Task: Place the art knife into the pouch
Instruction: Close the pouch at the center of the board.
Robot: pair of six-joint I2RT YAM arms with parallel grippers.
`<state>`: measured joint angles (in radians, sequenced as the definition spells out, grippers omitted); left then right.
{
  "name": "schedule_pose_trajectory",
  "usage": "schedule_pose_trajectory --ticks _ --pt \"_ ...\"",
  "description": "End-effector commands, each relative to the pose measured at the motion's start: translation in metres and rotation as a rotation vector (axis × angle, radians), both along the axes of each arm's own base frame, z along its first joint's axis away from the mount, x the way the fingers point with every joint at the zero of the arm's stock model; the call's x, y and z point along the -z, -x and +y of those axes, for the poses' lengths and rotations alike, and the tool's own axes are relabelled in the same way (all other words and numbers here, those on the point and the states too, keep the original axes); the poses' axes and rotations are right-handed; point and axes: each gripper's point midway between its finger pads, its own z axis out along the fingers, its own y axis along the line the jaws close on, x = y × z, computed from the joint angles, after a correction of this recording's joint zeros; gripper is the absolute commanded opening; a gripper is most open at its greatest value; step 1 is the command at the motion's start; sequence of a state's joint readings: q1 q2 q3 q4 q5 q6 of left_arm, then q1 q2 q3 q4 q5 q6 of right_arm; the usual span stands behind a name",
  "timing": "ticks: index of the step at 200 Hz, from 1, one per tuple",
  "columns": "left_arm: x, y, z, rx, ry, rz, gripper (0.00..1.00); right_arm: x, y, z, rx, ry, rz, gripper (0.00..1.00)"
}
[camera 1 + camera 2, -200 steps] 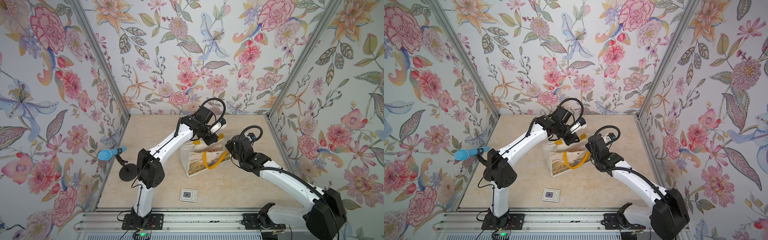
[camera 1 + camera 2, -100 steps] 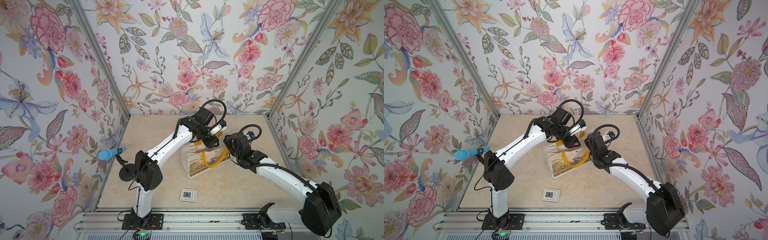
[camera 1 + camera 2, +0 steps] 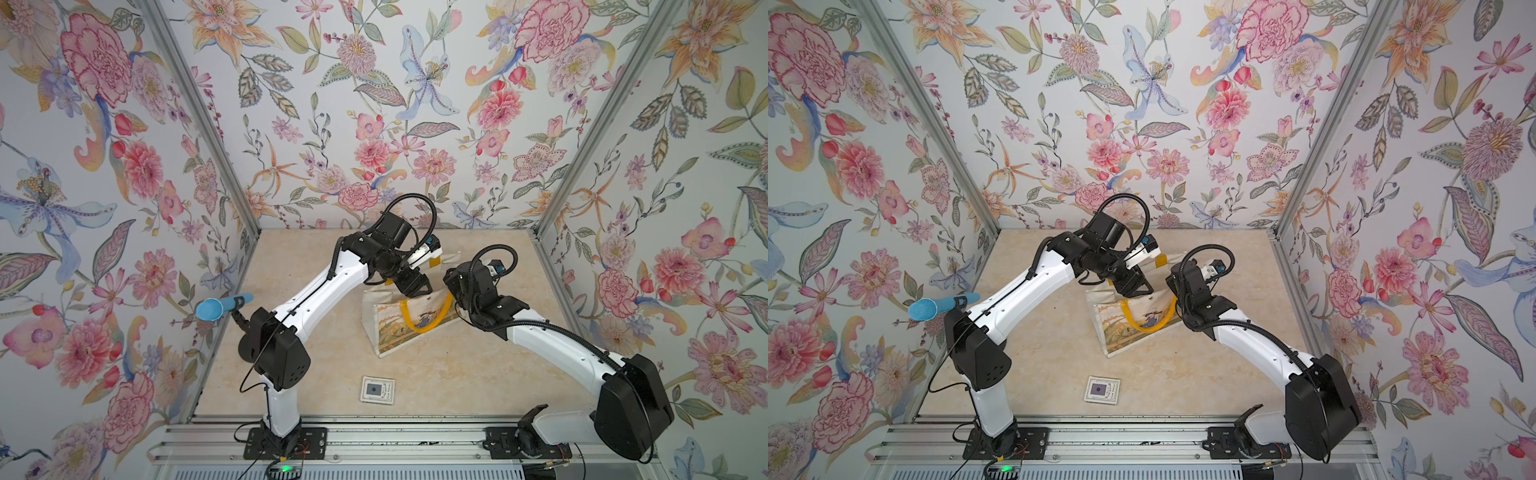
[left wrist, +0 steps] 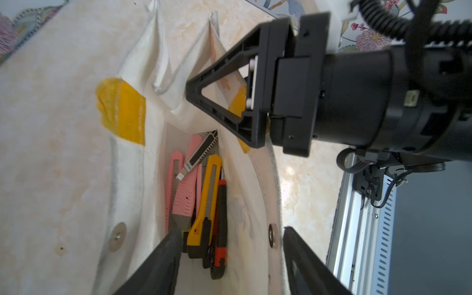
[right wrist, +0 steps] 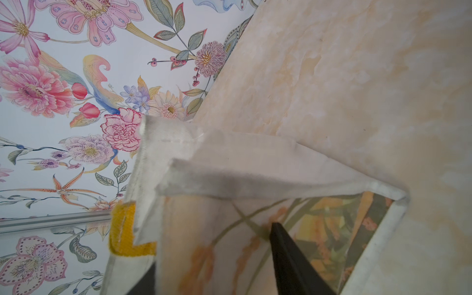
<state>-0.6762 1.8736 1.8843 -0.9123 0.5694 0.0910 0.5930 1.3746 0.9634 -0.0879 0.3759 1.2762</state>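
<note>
The off-white pouch (image 3: 409, 328) with yellow handles stands on the table, seen in both top views (image 3: 1133, 328). In the left wrist view several art knives lie inside it: a pink one (image 4: 185, 194), a yellow one (image 4: 208, 194) and a red-and-black one (image 4: 221, 217). My left gripper (image 4: 229, 258) is open over the pouch's mouth, one finger (image 4: 158, 265) inside and the other outside the wall. My right gripper (image 5: 212, 270) is open astride the pouch's end wall (image 5: 229, 173); its finger (image 4: 219, 112) shows in the left wrist view.
A blue scoop-shaped thing on a black stand (image 3: 222, 305) stands by the left wall. A small white card (image 3: 377, 390) lies near the front. Floral walls close three sides and a metal rail (image 3: 374, 436) runs along the front.
Both grippers' jaws have spread apart. The arms have shifted only slightly and the pouch stands where it was.
</note>
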Motion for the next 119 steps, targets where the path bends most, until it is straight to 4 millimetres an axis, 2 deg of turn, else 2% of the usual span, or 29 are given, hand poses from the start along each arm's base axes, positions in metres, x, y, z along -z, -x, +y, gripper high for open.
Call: schedule_pose_trajectory --ticks 1,41,68,88,114,119 --pt "0.006 0.005 0.003 0.014 -0.011 0.007 0.68 -0.003 -0.006 0.001 0.004 -0.004 0.002 0.54" --pt "-0.025 0.007 0.004 0.008 0.016 -0.057 0.69 -0.001 -0.006 0.0 0.004 0.002 0.014 0.54" --pt "-0.025 0.008 0.007 -0.028 -0.08 -0.148 0.69 -0.002 -0.007 -0.001 0.006 -0.001 0.013 0.57" --pt "-0.032 -0.006 0.013 -0.099 -0.142 -0.254 0.68 -0.006 -0.01 0.004 -0.012 -0.025 0.006 0.59" --pt "-0.052 -0.041 0.025 -0.214 -0.158 -0.373 0.72 -0.018 -0.006 0.016 -0.062 -0.066 -0.005 0.62" --pt "-0.056 -0.049 0.027 -0.234 -0.146 -0.376 0.72 -0.021 -0.003 0.016 -0.068 -0.066 -0.009 0.66"
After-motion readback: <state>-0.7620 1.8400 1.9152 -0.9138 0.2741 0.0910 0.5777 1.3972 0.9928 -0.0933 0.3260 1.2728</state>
